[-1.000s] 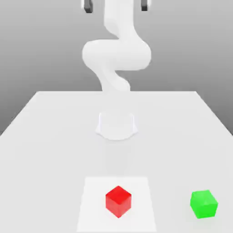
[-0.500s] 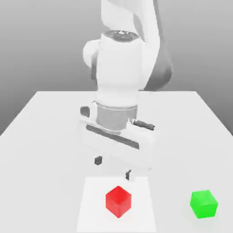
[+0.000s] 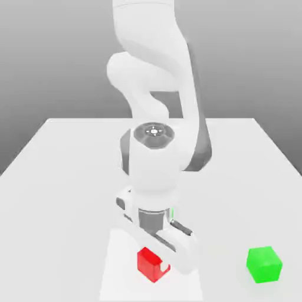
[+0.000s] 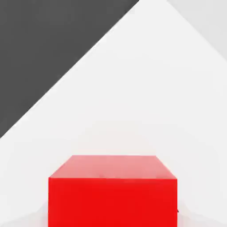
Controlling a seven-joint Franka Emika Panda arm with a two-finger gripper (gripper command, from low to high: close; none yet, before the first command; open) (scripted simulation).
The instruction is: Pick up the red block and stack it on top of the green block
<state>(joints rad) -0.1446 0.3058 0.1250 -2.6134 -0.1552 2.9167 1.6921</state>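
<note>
While glossy red block (image 3: pixel 151 266) sits on smooth white square (image 3: pixel 118 283), cubic green block (image 3: pixel 263 265) nearby, jaws' state unclear

Red block and green block, apart
The glossy red block (image 3: pixel 152 265) sits flat on a white square, partly hidden; the bright green block (image 3: pixel 263 264) rests on the tabletop (image 3: pixel 65 236), uncovered.

I see 1 pale desk (image 3: pixel 59 194) with 1 white square patch (image 3: pixel 121 283) on it, and behind it a plain grey backdrop (image 3: pixel 47 59), darker lower down.
</note>
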